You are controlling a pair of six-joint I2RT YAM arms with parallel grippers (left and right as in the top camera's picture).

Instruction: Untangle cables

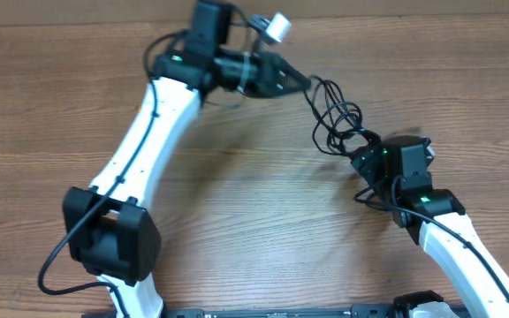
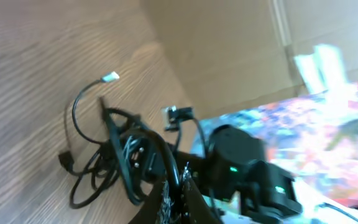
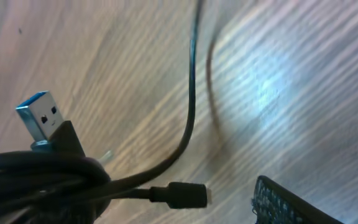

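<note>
While my left gripper [image 1: 297,82] was clamped on one strand, the knot of cables [image 1: 338,125] lay off its tip, nearer my right gripper [image 1: 363,162], which was open.

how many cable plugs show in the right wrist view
2: a blue-tipped plug at the left, above the bundled cables, and a small black plug at bottom centre. More may be hidden.

Bundled cables [image 3: 39,177], blue USB plug [image 3: 42,117], wooden table [image 3: 291,74].

Wood-grain table [image 1: 263,247]; beige panel [image 2: 229,50]; blurred multicoloured patch [image 2: 328,137].
</note>
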